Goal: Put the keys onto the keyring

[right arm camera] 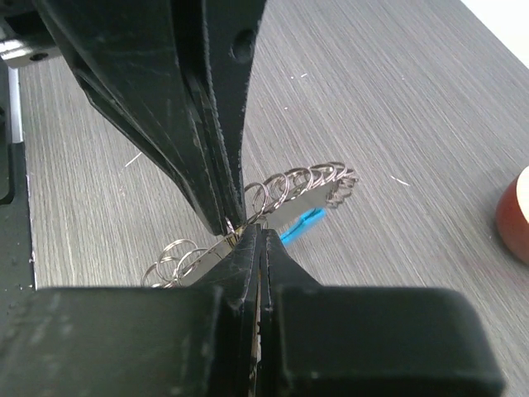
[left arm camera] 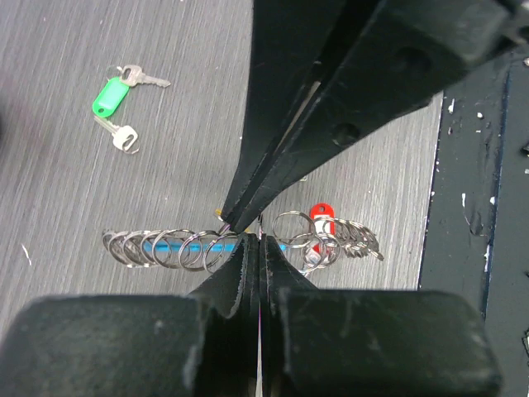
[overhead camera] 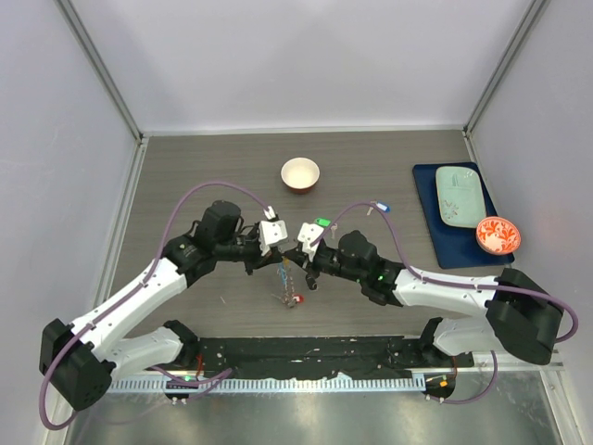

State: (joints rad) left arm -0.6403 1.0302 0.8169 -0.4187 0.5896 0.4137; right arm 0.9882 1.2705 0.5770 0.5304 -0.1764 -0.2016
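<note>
Both grippers meet over the table's middle. My left gripper [overhead camera: 275, 248] [left arm camera: 258, 237] is shut on the keyring's wire. My right gripper [overhead camera: 298, 252] [right arm camera: 261, 230] is shut on the same wire right beside it, tips almost touching; a small yellow speck shows at its tips. The keyring [overhead camera: 286, 276] [left arm camera: 165, 246] [right arm camera: 302, 186] hangs from them, strung with several small rings and a blue tag [right arm camera: 302, 223]. A red-tagged key [left arm camera: 321, 218] hangs on it among other keys [overhead camera: 295, 298]. Green-tagged keys [left arm camera: 111, 97] [overhead camera: 321, 222] lie loose on the table. A blue-tagged key [overhead camera: 382, 208] lies further right.
A small white bowl [overhead camera: 300, 173] stands behind the grippers and shows at the right wrist view's edge [right arm camera: 517, 217]. A blue tray [overhead camera: 428, 206] at the right carries a pale green dish [overhead camera: 459, 195] and a red patterned bowl [overhead camera: 498, 235]. A black mat [overhead camera: 306, 352] lines the near edge.
</note>
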